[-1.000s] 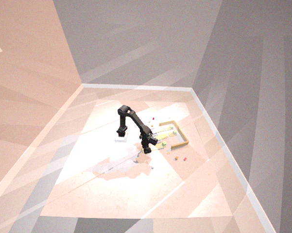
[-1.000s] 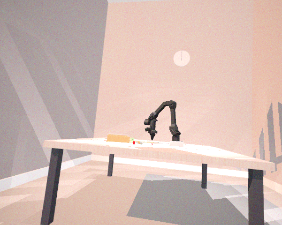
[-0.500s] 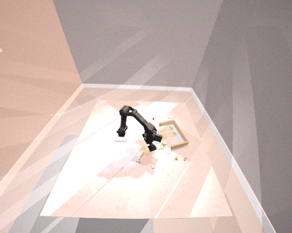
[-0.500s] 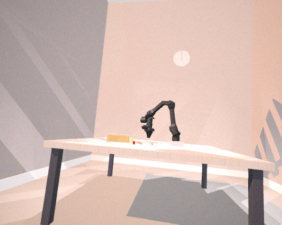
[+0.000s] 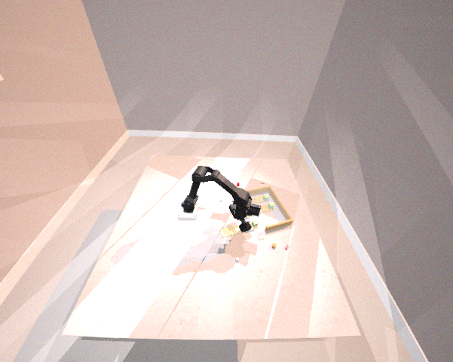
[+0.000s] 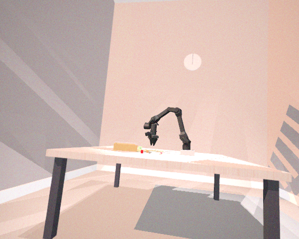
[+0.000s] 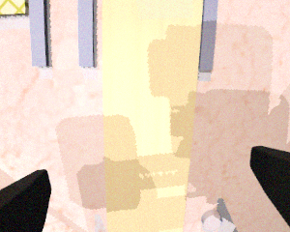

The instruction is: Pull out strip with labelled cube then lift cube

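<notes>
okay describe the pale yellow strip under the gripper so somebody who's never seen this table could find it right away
Start at the wooden frame on the table beside the black arm; strips run out from its open side. The pale yellow strip is the plain, wide one lying flat below the open gripper. Its neighbours are narrow lavender strips.

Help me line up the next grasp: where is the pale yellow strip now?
In the wrist view the pale yellow strip runs up the centre, flat on the table, between the open gripper fingers.
</notes>
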Available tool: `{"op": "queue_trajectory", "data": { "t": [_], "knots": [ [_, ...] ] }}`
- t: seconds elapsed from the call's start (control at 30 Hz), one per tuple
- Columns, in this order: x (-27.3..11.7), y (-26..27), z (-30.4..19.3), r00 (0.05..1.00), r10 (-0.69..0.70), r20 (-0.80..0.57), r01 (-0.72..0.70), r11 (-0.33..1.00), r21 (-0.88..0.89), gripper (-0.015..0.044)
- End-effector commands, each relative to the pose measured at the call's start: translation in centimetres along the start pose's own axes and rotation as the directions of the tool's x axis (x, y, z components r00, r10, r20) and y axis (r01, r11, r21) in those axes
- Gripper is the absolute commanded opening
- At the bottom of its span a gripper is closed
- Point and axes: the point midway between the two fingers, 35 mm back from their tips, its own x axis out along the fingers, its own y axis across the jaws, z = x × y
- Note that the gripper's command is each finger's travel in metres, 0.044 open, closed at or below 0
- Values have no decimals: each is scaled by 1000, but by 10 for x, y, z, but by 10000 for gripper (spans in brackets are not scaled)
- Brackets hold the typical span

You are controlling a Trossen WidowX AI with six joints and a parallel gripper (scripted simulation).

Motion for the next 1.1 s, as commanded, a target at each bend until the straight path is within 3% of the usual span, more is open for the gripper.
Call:
{"op": "queue_trajectory", "data": {
  "t": [0.0, 1.03, 1.07],
  "knots": [
    [-2, -2, 15, 1000, -2, -1, 2, 1000, 4, 440],
    [-15, -12, 117, 1000, -2, 6, 2, 1000, 4, 440],
    [-15, -12, 117, 1000, -2, 6, 2, 1000, 4, 414]
  ]
}}
